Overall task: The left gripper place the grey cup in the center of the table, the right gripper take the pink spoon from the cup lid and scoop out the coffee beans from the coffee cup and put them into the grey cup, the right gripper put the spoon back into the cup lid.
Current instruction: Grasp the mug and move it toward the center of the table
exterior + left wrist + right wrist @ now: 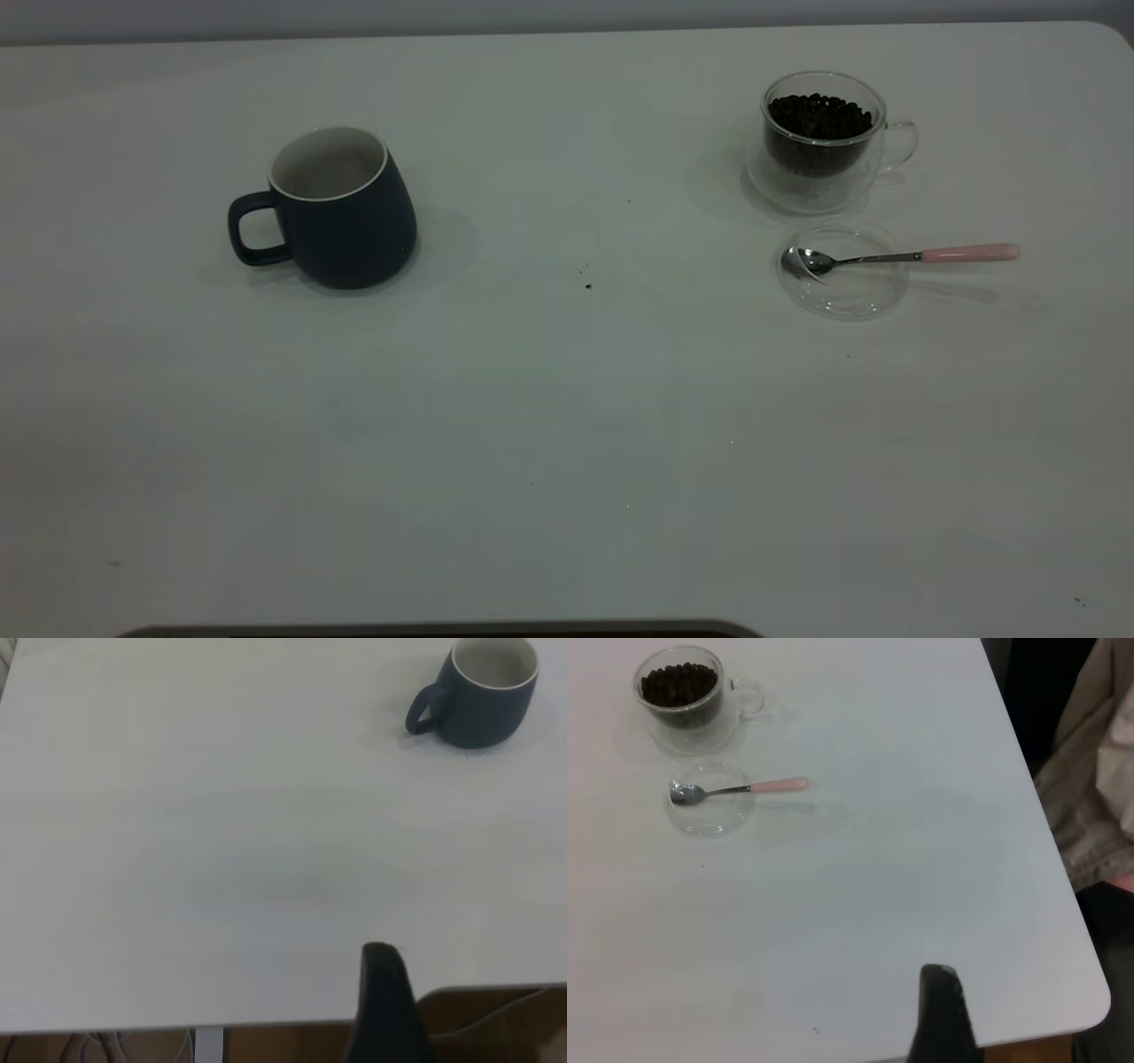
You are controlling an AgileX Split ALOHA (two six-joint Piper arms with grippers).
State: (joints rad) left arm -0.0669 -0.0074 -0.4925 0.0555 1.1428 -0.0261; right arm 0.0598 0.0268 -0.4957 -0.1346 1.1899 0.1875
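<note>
Exterior: no arms visible from my seat. Cup upright table-left; glass cup of beans table-right, spoon resting bowl-down in lid just beside it.

Left wrist: cup well apart from finger; can't tell grip.

Right wrist: spoon well apart from finger; can't tell either.

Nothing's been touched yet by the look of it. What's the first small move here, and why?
Probably bring the left tool toward the grey cup. The cup stands upright and empty at the table's left side, not its center, and the pink spoon lies on the cup lid beside the bean-filled coffee cup.
</note>
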